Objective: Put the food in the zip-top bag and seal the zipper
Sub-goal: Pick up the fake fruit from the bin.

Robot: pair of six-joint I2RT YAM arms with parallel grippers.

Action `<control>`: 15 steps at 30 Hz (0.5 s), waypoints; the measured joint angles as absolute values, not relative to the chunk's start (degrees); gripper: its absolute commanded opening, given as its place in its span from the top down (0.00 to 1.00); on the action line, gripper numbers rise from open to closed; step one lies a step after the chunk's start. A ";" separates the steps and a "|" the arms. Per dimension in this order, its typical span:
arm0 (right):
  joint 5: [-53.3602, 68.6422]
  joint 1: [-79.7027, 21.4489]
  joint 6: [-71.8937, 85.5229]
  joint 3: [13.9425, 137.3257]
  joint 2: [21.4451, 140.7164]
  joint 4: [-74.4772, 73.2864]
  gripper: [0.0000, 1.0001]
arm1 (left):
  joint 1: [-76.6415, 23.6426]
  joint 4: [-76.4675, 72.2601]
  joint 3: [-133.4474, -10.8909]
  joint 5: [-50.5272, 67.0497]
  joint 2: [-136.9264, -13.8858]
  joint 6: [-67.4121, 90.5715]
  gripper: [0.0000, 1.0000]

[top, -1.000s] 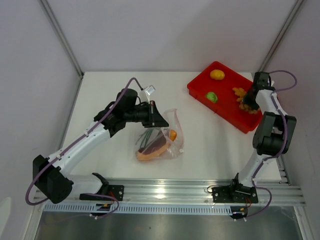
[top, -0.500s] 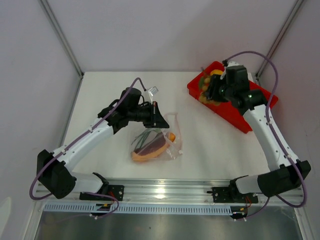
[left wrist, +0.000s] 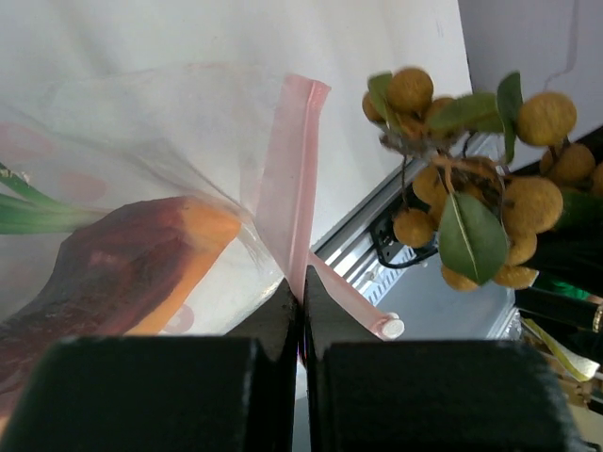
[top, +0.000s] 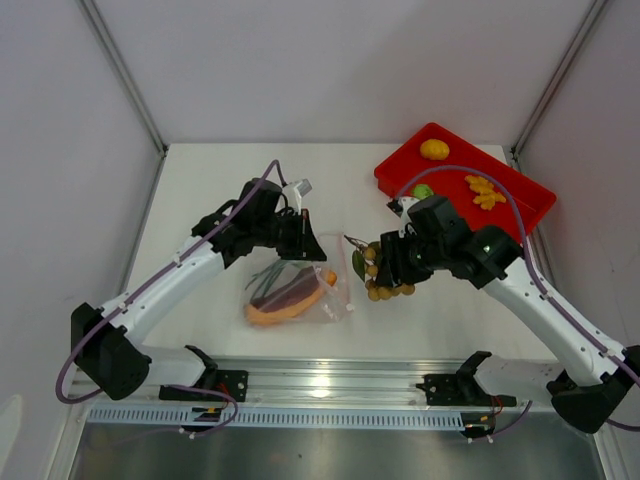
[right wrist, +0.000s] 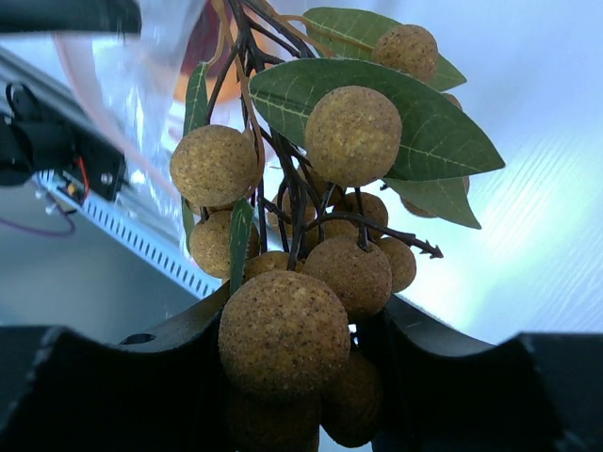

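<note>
The clear, crinkly zip-top bag [top: 338, 302] lies on the desk at the frame's centre. Inside are a purple-red piece with an orange edge [top: 285, 298], green stalks [top: 268, 275] and a small orange fruit [top: 331, 278]. Its pink zipper [left wrist: 287, 188] is parted and pinched in the left pincer [left wrist: 301, 299]. Just right of the mouth, the right pincer [right wrist: 300, 344] holds a leafy fruit bunch [top: 385, 272] of yellow-brown balls. At upper right lie a yellow-orange round fruit [top: 434, 149], orange lumpy pieces [top: 484, 191] and a green piece [top: 423, 190].

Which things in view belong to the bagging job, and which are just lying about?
Job: zip-top bag; zipper, pinched by left pincer; longan bunch in right pincer; purple-red piece in the bag; round fruit, green piece, orange pieces.
Lying about: red tray; metal rail.
</note>
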State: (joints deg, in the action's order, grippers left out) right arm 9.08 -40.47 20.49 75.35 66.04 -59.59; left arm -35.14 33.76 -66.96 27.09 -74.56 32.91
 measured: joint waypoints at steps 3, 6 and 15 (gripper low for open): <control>9.02 -42.30 21.43 74.78 64.34 -61.54 1.00 | -35.14 35.03 -67.40 25.71 -74.30 31.88 0.99; 8.40 -44.45 22.46 74.59 63.31 -63.48 1.00 | -35.14 36.16 -67.77 24.75 -74.28 30.94 0.99; 9.19 -49.89 23.31 73.19 66.02 -65.28 1.00 | -35.14 37.12 -68.05 26.09 -74.00 29.91 0.99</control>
State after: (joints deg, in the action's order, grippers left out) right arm 9.19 -49.89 23.31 73.19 66.02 -65.28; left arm -35.14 37.12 -68.05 26.09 -74.00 29.91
